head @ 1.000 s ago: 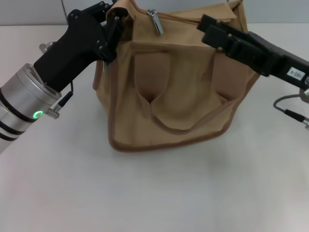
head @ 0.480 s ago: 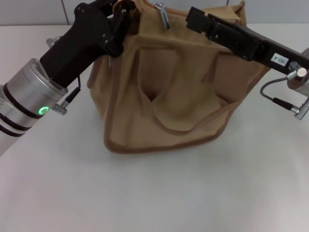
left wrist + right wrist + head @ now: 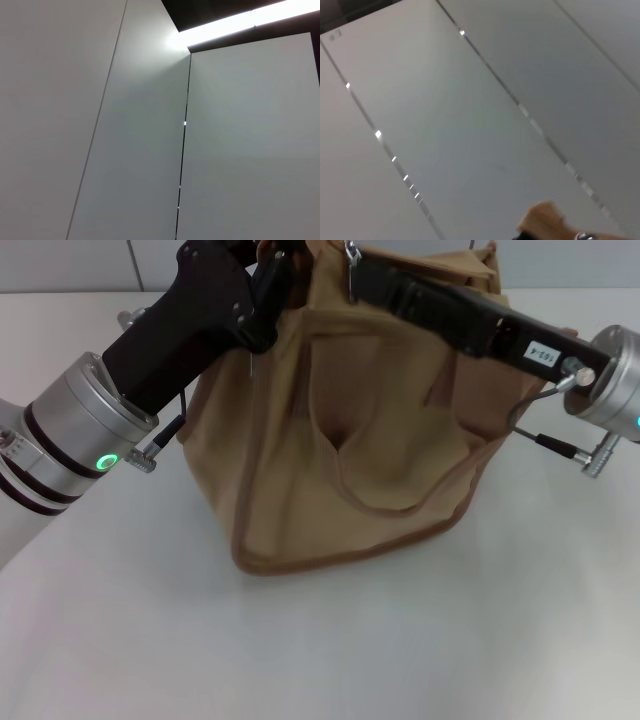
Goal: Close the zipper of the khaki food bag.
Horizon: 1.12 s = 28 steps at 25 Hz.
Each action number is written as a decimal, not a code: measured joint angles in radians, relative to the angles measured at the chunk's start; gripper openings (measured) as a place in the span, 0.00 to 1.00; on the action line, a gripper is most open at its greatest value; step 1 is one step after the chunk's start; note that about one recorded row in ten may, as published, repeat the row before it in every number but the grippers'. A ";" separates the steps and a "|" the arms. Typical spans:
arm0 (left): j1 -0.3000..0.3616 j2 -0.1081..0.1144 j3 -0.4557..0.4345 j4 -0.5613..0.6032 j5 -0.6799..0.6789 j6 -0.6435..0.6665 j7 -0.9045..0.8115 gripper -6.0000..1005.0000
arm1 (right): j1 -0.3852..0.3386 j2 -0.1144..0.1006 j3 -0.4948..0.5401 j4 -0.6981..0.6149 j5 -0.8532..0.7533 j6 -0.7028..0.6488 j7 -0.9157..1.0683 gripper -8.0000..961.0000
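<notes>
The khaki food bag (image 3: pixel 350 440) stands on the white table (image 3: pixel 300 650), its brown-trimmed front and looped handle facing me. My left gripper (image 3: pixel 272 262) is shut on the bag's top left corner. My right gripper (image 3: pixel 360 275) reaches across the bag's top from the right, its tip right beside the silver pull tab (image 3: pixel 352 252) of the zipper. The zip track itself is hidden at the upper edge of the head view. A bit of khaki fabric (image 3: pixel 542 220) shows in the right wrist view. The left wrist view shows wall panels and a bright ceiling light.
A grey wall (image 3: pixel 60 265) runs behind the table. Cables hang from both wrists, the right arm's cable (image 3: pixel 560 445) beside the bag's right side. The table's front half is bare white surface.
My right gripper has moved left along the bag's top to the pull tab. My left gripper has moved right and away from me with the bag's corner, and the bag has shifted with it.
</notes>
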 joint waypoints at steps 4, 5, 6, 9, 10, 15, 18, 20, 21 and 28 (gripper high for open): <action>-0.004 0.000 -0.001 -0.005 0.000 -0.005 0.000 0.07 | 0.021 0.000 -0.061 -0.001 0.005 -0.004 0.000 0.57; -0.005 0.000 -0.002 -0.008 0.000 -0.006 0.001 0.07 | 0.024 0.000 -0.069 -0.001 0.006 0.003 0.000 0.57; -0.006 0.000 -0.002 -0.010 0.000 -0.006 0.002 0.07 | 0.024 0.000 -0.069 -0.001 0.006 0.003 0.000 0.56; -0.008 0.000 -0.002 -0.012 0.000 -0.007 0.003 0.07 | 0.017 0.001 -0.058 -0.001 0.006 0.007 0.000 0.56; -0.008 0.000 -0.002 -0.012 0.000 -0.008 0.004 0.07 | 0.011 0.001 -0.055 -0.001 0.008 0.008 0.000 0.56; -0.008 0.000 -0.002 -0.012 -0.001 -0.009 0.005 0.08 | -0.003 0.000 -0.055 -0.004 0.020 0.011 0.010 0.56; -0.009 0.000 -0.002 -0.012 -0.001 -0.009 0.005 0.08 | -0.011 0.000 -0.056 -0.005 0.029 0.024 0.011 0.56; -0.009 0.000 -0.002 -0.012 -0.001 -0.009 0.005 0.08 | -0.014 -0.001 -0.056 -0.005 0.031 0.030 0.011 0.56; -0.009 0.000 -0.002 -0.012 -0.002 -0.009 0.005 0.08 | -0.015 -0.002 -0.056 -0.006 0.031 0.032 0.011 0.56; -0.008 0.000 -0.002 -0.012 -0.004 -0.008 0.006 0.08 | -0.015 -0.002 -0.057 -0.008 0.032 0.050 0.011 0.56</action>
